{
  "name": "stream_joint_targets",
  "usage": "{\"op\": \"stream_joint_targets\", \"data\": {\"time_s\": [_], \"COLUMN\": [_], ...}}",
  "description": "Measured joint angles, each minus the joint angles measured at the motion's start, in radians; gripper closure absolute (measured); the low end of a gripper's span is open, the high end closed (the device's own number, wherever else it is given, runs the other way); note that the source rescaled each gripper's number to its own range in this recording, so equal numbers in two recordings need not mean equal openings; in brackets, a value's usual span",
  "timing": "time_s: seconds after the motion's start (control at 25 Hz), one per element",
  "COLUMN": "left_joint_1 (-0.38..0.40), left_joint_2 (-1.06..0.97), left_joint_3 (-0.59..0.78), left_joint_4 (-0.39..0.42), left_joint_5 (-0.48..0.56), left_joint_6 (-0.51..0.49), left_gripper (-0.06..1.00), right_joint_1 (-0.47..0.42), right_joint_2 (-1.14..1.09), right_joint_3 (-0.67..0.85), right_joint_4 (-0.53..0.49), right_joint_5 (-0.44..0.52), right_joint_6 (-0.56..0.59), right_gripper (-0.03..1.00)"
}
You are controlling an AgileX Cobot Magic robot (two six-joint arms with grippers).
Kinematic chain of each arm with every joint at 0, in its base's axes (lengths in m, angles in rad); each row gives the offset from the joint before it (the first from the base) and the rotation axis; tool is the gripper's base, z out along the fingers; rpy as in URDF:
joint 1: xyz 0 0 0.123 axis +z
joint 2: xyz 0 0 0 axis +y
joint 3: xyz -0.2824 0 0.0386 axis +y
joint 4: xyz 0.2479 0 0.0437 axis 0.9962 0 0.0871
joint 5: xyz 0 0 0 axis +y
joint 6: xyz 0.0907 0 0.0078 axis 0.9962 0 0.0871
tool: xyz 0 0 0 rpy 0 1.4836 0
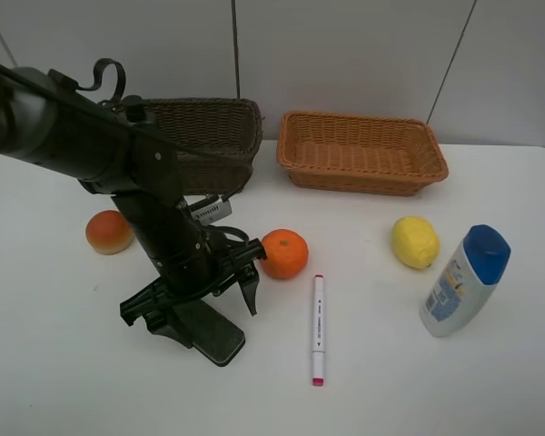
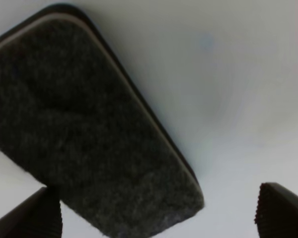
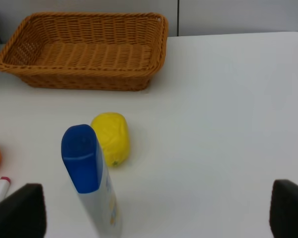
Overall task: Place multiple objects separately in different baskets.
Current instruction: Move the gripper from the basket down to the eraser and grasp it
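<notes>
Two woven baskets stand along the far edge of the white surface (image 1: pixel 527 381): the dark brown basket (image 1: pixel 220 134) toward the left, partly hidden behind the left arm (image 1: pixel 73 136), and the orange-tan basket (image 1: pixel 361 153) just beside it, near the middle of that edge. The left hand (image 1: pixel 193 304) hangs low over the black eraser (image 1: pixel 211 334), which lies flat toward the near edge. Its fingers are spread wide with the eraser between them and nothing gripped; the wrist view does not settle whether a fingertip touches it. A peach (image 1: pixel 109 232) sits toward the left edge, and an orange (image 1: pixel 284 253) lies just beside the hand's right finger. The marker (image 1: pixel 317 329) lies flat, pink tip toward the near edge. A lemon (image 1: pixel 415 242) and the blue-capped bottle (image 1: pixel 464 281) lie near each other toward the right edge. The right hand (image 3: pixel 154 215), seen only in its wrist view, is wide open and empty, held back short of them.
</notes>
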Motion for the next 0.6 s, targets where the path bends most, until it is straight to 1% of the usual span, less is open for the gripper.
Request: {"op": "stream_joint_targets", "data": {"time_s": [0.32,0.44,0.6], "left_joint_1": [0.024,0.040,0.042], "left_joint_2": [0.000,0.000,0.004], "left_joint_3": [0.000,0.000,0.000], "left_joint_4": [0.000,0.000,-0.001], "left_joint_5": [0.004,0.004,0.003], "left_joint_6": [-0.024,-0.044,-0.076], "left_gripper": [0.02,0.02,0.02], "right_joint_1": [0.000,0.000,0.000], "right_joint_2": [0.000,0.000,0.000], "right_joint_3": [0.000,0.000,0.000], "right_joint_4": [0.000,0.000,0.000], "right_joint_5": [0.000,0.000,0.000], "right_joint_6": [0.000,0.000,0.000], "right_gripper": [-0.03,-0.03,-0.03]}}
